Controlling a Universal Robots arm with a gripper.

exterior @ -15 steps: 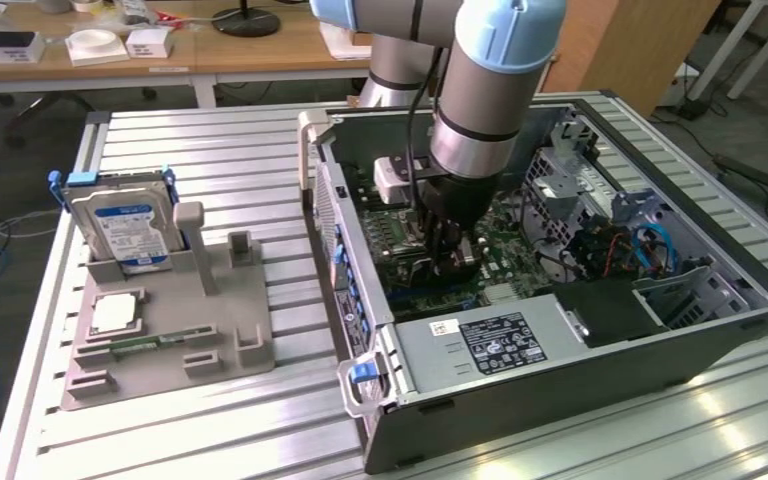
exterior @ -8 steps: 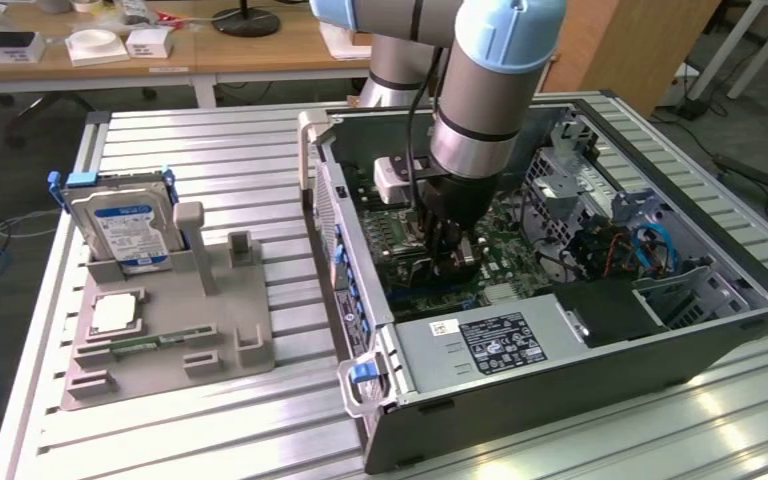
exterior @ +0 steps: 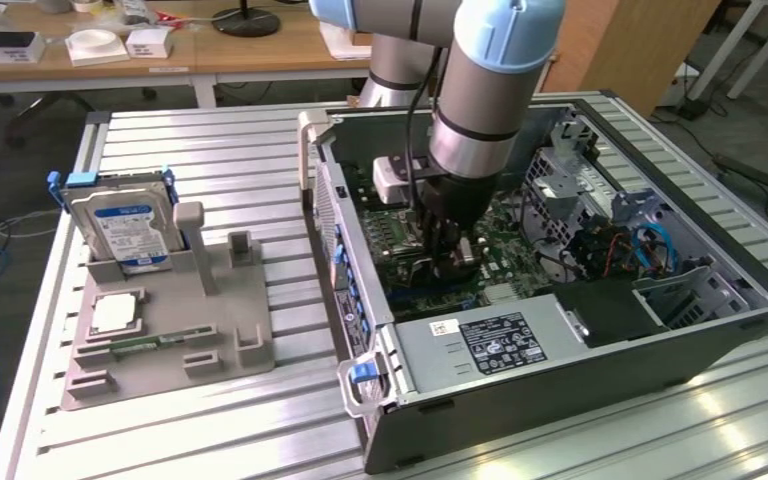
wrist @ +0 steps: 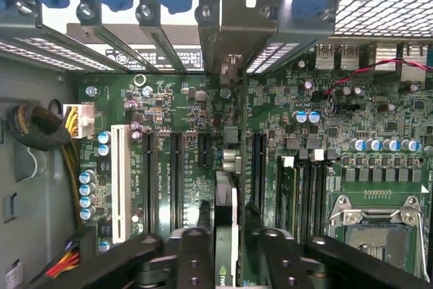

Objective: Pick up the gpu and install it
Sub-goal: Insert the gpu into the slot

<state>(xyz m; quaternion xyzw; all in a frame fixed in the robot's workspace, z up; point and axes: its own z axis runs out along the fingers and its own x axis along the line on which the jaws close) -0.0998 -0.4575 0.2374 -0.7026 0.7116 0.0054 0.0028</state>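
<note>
Inside the open computer case (exterior: 704,320), the gripper (exterior: 448,250) is clenching the gpu (wrist: 226,231) edge-on between its fingers (wrist: 193,255). It is holding the card upright over the motherboard (wrist: 183,133), its metal bracket (wrist: 233,38) sitting among the case's rear slot covers.

1. The case (exterior: 704,330) lies open on the table (exterior: 224,430), at the exterior view's right.
2. The holder (exterior: 171,345) sits just beside it on the left, with the hard drive (exterior: 124,225) upright in it.
3. The gripper (exterior: 448,262) is down inside the case, over the motherboard (wrist: 183,113), with the gpu (wrist: 226,235) between its fingers.
</note>
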